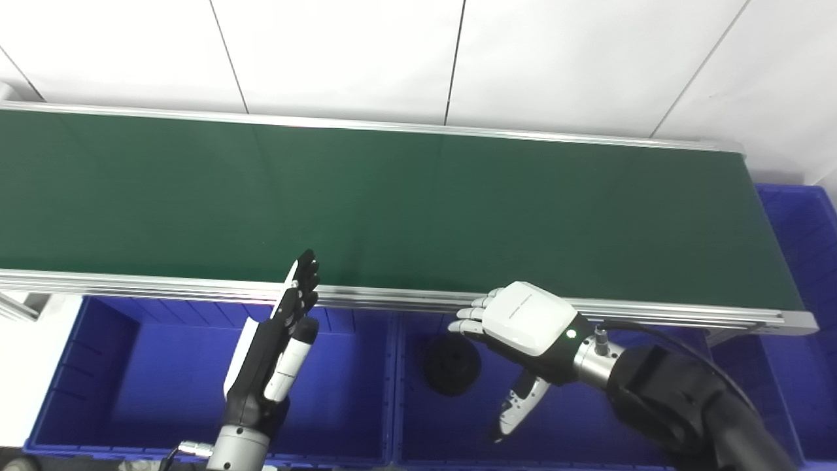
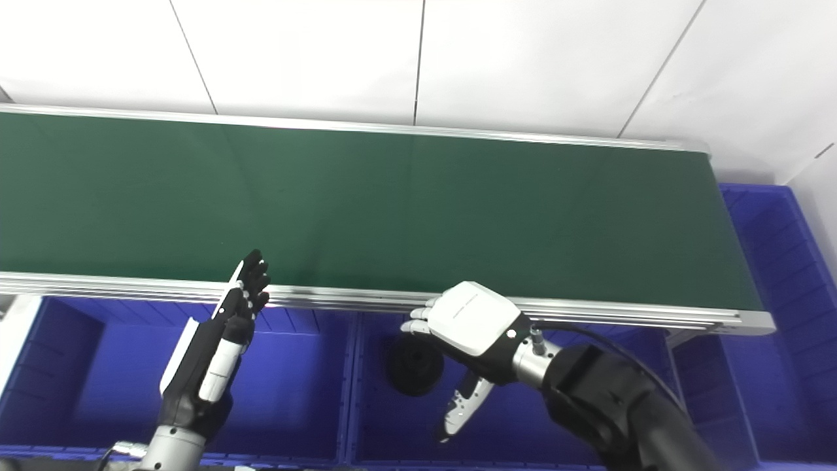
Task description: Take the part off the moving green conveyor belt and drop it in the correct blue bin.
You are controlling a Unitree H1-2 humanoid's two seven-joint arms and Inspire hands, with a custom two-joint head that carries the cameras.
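A black round part (image 1: pixel 451 364) lies on the floor of the middle blue bin (image 1: pixel 569 425). My right hand (image 1: pixel 523 324) hovers over that bin just right of the part, fingers spread, thumb pointing down, holding nothing. My left hand (image 1: pixel 278 337) stands upright over the left blue bin (image 1: pixel 163 379), fingers straight and apart, fingertips reaching the near rail of the green conveyor belt (image 1: pixel 392 203). The belt carries no part in view.
Another blue bin (image 1: pixel 807 242) sits past the belt's right end. An aluminium rail (image 1: pixel 405 297) runs along the belt's near edge above the bins. A white wall stands behind the belt.
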